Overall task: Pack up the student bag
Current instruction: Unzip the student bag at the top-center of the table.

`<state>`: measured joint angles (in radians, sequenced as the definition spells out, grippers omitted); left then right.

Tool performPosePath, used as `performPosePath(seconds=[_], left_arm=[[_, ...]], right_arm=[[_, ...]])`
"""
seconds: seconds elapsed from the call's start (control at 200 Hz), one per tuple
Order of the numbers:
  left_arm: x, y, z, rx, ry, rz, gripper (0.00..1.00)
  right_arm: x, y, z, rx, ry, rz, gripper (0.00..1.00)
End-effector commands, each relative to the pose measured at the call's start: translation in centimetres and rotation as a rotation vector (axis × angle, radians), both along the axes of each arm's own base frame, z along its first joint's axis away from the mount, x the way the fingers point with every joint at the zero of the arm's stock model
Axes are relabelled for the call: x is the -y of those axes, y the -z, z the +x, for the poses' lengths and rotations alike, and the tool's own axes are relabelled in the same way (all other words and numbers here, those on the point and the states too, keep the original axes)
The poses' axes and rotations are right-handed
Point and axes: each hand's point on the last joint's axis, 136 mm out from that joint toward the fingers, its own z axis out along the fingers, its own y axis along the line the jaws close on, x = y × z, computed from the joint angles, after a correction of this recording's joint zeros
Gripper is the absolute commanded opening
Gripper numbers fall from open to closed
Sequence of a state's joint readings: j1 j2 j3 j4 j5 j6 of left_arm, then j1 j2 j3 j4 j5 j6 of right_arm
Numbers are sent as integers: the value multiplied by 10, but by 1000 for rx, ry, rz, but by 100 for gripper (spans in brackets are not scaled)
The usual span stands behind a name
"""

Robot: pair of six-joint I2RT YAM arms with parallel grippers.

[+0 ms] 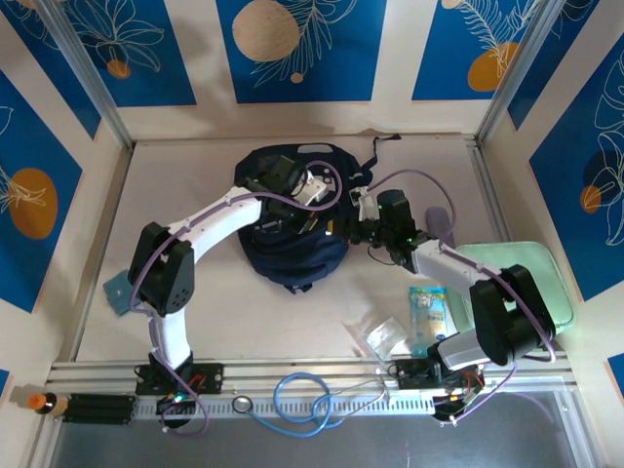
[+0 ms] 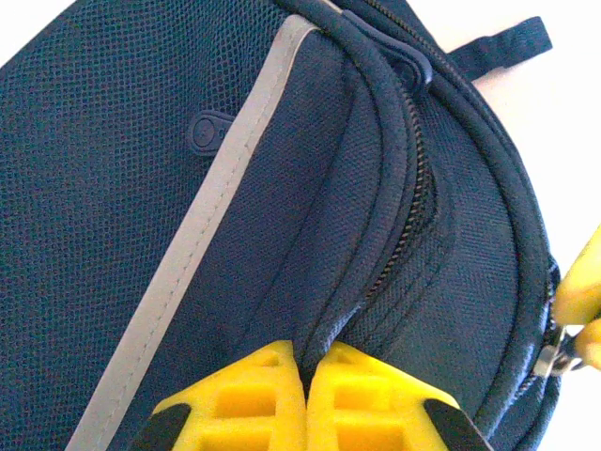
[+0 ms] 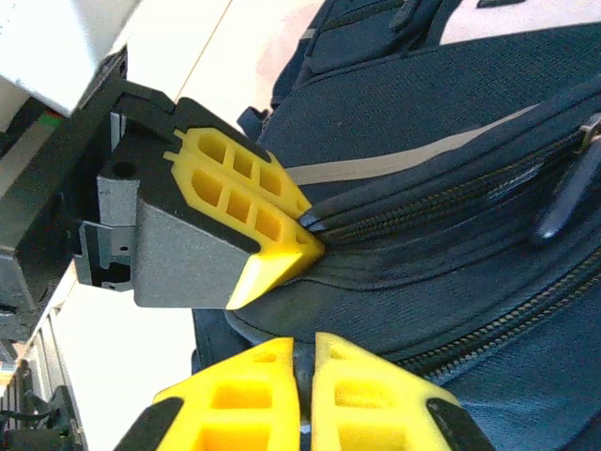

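Observation:
The student bag (image 1: 292, 249) is a dark navy backpack lying in the middle of the table, with a pale diagonal stripe (image 2: 202, 225). My left gripper (image 2: 306, 362) is shut, pinching a fold of the bag's fabric beside a zip (image 2: 413, 188). From the right wrist camera, the left gripper (image 3: 315, 246) is biting the bag's rim just above my right gripper (image 3: 306, 352). The right gripper is shut on a thin dark piece at the bag's edge next to a zip (image 3: 498, 324). In the top view the left gripper (image 1: 327, 224) and right gripper (image 1: 357, 234) meet at the bag's right side.
A mint green zip case (image 1: 522, 283) lies at the right under the right arm. A blue and yellow packet (image 1: 429, 312) and a clear plastic bag (image 1: 380, 336) lie near the front. A coiled blue cable (image 1: 307, 400) sits on the front rail. A teal object (image 1: 117, 292) is at the left.

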<state>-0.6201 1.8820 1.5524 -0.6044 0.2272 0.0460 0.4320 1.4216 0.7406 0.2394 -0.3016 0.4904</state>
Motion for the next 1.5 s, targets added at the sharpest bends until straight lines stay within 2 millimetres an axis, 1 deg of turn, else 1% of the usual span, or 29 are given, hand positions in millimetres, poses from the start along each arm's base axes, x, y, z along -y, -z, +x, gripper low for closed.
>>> performPosePath(seconds=[0.0,0.18,0.235,0.26,0.335,0.34,0.365,0.415,0.46,0.54,0.65,0.74,0.82,0.88,0.955,1.03,1.125,1.18,1.26,1.355,1.435,1.495], left_arm=[[16,-42,27,115,-21,-156,0],[19,-40,30,103,-25,-160,0],[19,-40,30,103,-21,-159,0],[18,-40,30,104,-21,-159,0],[16,-41,29,110,-20,-153,0],[16,-42,29,112,-20,-153,0],[15,-41,29,112,-19,-150,0],[14,-42,28,121,-13,-148,0],[13,-41,26,128,0,-149,0],[12,-43,22,146,13,-156,0],[9,-43,19,156,26,-149,0],[9,-43,18,156,32,-146,0],[9,-43,16,155,41,-150,0],[9,-43,16,155,42,-151,0],[9,-43,15,150,44,-149,0],[9,-43,15,152,43,-149,0],[7,-41,15,148,37,-143,0],[7,-41,15,147,35,-141,0],[7,-40,14,143,32,-143,0],[8,-39,14,137,33,-145,0],[7,-39,13,134,31,-145,0],[8,-38,12,134,40,-146,0]], right_arm=[[-27,-12,-29,-8,-172,39,4],[-38,-4,-35,-12,-189,33,2],[-38,-1,-35,-17,-184,17,4],[-36,0,-34,-17,-173,10,6],[-26,-3,-29,-3,-129,5,14],[-25,-4,-29,-1,-124,7,17],[-20,-5,-27,1,-108,10,22],[-12,-10,-26,16,-97,21,27],[-6,-10,-23,11,-83,11,29],[9,-3,-14,-27,-36,-25,29],[24,-6,-6,-66,19,34,33],[36,-7,4,-117,101,62,39],[46,-4,15,-210,189,84,48],[49,-3,21,-341,238,121,50],[44,-5,25,-510,242,175,52],[37,-8,28,-611,258,214,54],[34,0,33,-724,313,233,59],[32,6,37,-778,342,228,60],[28,10,45,-807,365,229,60],[20,5,55,-797,375,231,60],[14,5,62,-797,389,219,60],[9,9,66,-810,391,215,60]])
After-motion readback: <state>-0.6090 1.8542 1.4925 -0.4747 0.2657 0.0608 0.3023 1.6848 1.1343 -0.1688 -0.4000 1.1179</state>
